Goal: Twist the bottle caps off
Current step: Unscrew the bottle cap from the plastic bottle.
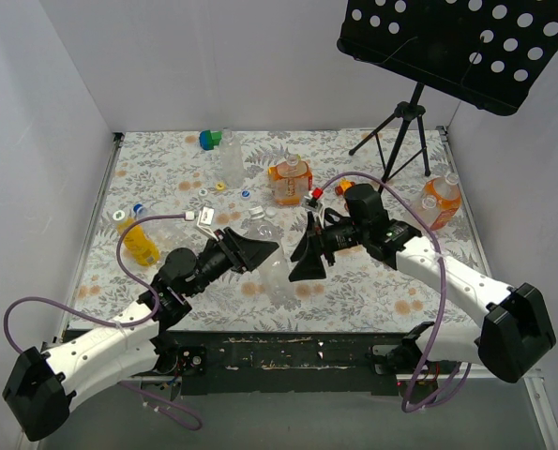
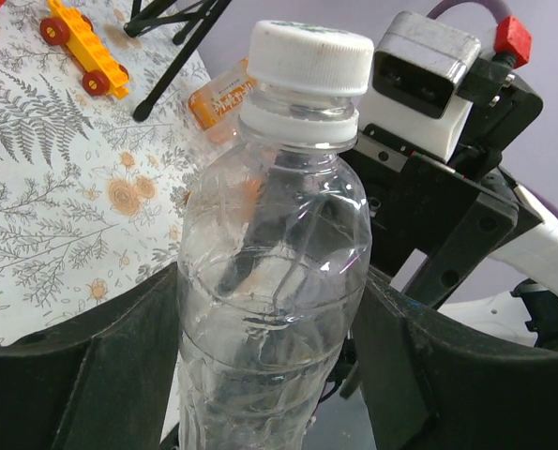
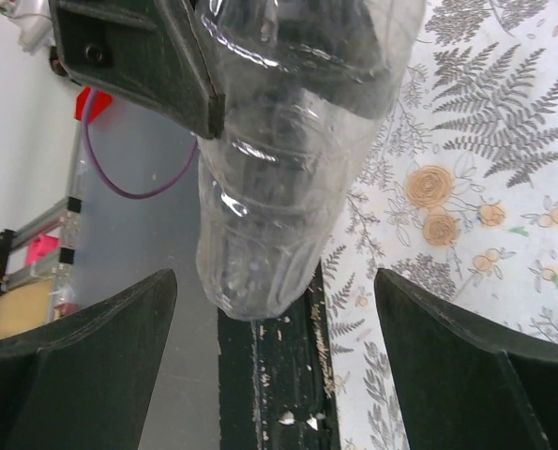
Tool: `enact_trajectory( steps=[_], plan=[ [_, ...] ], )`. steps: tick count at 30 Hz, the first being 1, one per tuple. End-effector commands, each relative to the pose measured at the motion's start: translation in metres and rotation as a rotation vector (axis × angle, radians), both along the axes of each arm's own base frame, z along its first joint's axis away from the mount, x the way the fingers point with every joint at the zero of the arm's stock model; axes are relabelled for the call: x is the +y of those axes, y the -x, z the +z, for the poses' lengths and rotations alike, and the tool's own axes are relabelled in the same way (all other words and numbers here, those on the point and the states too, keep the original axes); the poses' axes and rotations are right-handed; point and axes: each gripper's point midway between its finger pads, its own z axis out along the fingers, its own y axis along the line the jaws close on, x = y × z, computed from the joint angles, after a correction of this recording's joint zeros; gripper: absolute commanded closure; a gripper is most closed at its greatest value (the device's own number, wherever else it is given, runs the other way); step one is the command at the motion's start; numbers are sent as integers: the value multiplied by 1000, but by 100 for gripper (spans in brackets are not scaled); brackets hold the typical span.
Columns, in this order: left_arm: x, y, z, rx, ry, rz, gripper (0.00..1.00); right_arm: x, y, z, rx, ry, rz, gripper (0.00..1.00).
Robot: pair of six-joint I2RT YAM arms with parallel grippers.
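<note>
Patterned worktop, centre: a clear bottle held tilted above it, left end effector clamped round its body. The right end effector, jaws apart, flanks the base to the right. White cap is on. Risk: thin walls buckle or spin in the clamp under twisting.

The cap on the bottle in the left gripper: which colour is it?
White. The cap shows best in the left wrist view, atop the clear bottle.

left gripper: clamped on bottle; right gripper: jaws wide apart, facing left gripper; both arms reach inward
</note>
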Motion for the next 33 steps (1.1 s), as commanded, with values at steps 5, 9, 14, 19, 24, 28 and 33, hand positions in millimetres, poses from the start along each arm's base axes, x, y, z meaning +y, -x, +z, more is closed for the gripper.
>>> enact_trajectory(
  steps=[5, 9, 14, 19, 24, 28, 33],
  plan=[
    [-1, -22, 15, -10, 77, 118, 84, 34, -7, 26, 112, -44, 2, 6],
    [-6, -25, 18, -7, 103, 144, 84, 42, -15, 31, 124, -62, -51, 6],
    [-11, -29, 17, 16, 132, 182, 84, 49, -16, 24, 154, -53, -50, 7],
    [-11, -33, 19, 27, 168, 226, 84, 50, -14, 17, 177, -55, -50, 13],
    [-12, -34, 21, 26, 182, 242, 84, 49, -11, 15, 181, -70, -33, 39],
    [-14, -32, 21, 30, 181, 230, 81, 47, -9, 16, 163, -81, -25, 69],
    [-13, -22, 23, 20, 167, 192, 62, 39, -8, 9, 115, -76, -34, 86]
  ],
)
